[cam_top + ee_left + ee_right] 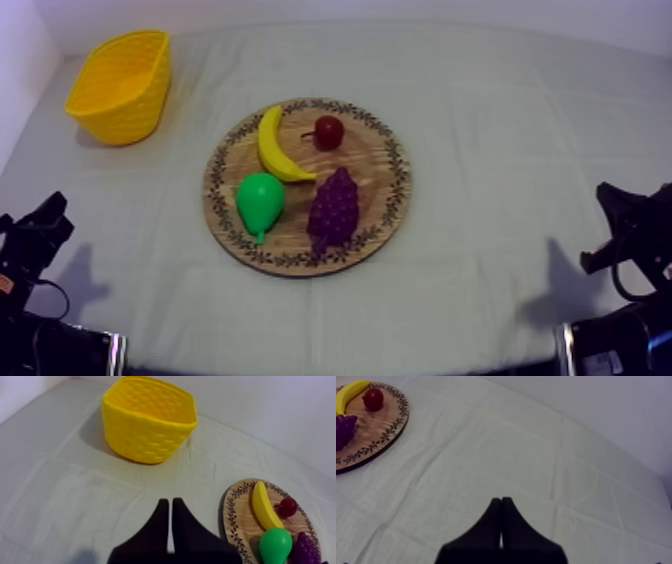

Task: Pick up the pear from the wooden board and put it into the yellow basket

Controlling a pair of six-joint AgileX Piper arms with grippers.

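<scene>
Pear [260, 200] at 8 o'clock on board [378, 185], ungrasped: left gripper [170, 502], right gripper [501, 500] closed, empty; likely next, left opens and reaches.

I log the board [375, 175] as matt, grained wood with a printed rim. On it the pear [260, 200], banana [272, 148] and small red fruit [328, 131] look like smooth, glossy plastic; the grapes [334, 208] are bumpy. The basket [120, 85] beside the board is woven-patterned plastic. The cloth [500, 120] under the board is matt and creased.
</scene>
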